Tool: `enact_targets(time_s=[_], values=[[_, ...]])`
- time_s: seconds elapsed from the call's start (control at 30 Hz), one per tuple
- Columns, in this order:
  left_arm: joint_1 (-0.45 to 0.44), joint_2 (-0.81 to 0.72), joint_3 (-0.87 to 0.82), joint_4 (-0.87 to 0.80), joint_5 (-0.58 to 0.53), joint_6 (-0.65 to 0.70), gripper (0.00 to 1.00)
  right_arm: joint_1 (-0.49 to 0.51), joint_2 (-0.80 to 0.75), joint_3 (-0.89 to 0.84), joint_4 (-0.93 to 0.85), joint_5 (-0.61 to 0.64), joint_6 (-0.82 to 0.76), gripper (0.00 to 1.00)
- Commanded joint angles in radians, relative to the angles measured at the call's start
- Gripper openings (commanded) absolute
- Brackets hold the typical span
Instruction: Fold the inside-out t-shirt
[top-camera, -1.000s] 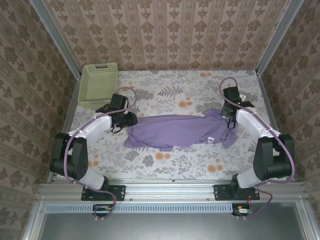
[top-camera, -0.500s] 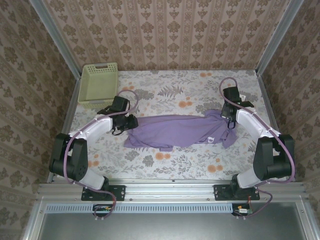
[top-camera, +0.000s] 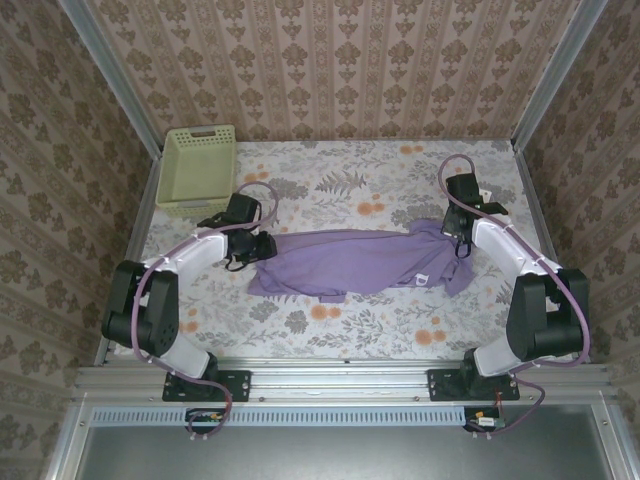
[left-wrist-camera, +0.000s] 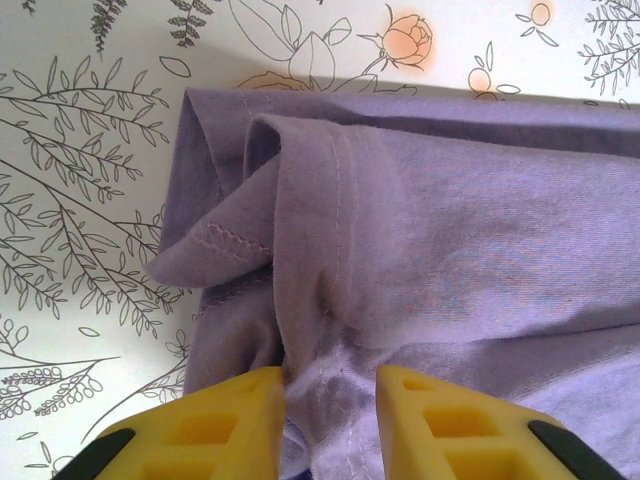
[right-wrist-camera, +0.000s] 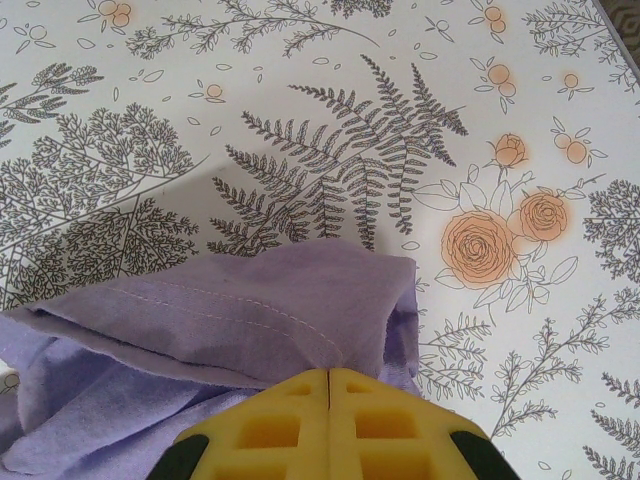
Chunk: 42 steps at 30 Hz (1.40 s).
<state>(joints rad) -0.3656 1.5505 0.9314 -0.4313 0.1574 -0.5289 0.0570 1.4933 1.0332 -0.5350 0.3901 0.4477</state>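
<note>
Where the inside-out t-shirt (top-camera: 350, 262) lies stretched across mid table (top-camera: 400, 330), right gripper (right-wrist-camera: 329, 385) sits clenched flush on its bunched right end. Left gripper (left-wrist-camera: 330, 395) narrowly parted, straddling a puckered fold at the left end; actual pinch cannot be told.

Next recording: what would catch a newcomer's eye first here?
A lavender t-shirt lies stretched in a long band across the middle of the floral table, its left end under the open left gripper, its right end in the right gripper. A pale green basket sits at the far left corner.
</note>
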Motion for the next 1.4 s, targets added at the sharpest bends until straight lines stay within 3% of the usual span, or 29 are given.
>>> enact_targets(time_s=[0.0, 0.33, 0.53, 0.73, 0.93, 1.37], values=[[-0.004, 0.02, 0.024, -0.024, -0.006, -0.01, 0.31, 0.007, -0.026, -0.001, -0.031, 0.013, -0.006, 0.0], [-0.004, 0.034, 0.038, -0.015, -0.009, 0.001, 0.36, 0.007, -0.023, 0.0, -0.029, 0.01, -0.008, 0.0], [-0.004, 0.05, 0.056, -0.003, -0.007, 0.007, 0.25, 0.008, -0.021, 0.0, -0.029, 0.009, -0.012, 0.0], [-0.01, 0.06, 0.07, -0.003, -0.011, 0.011, 0.2, 0.007, -0.02, -0.003, -0.029, 0.007, -0.012, 0.0], [-0.03, 0.065, 0.106, -0.044, -0.068, 0.036, 0.29, 0.007, -0.015, -0.001, -0.028, 0.004, -0.013, 0.0], [-0.044, 0.12, 0.143, -0.055, -0.081, 0.044, 0.28, 0.007, -0.017, -0.001, -0.031, 0.008, -0.015, 0.0]])
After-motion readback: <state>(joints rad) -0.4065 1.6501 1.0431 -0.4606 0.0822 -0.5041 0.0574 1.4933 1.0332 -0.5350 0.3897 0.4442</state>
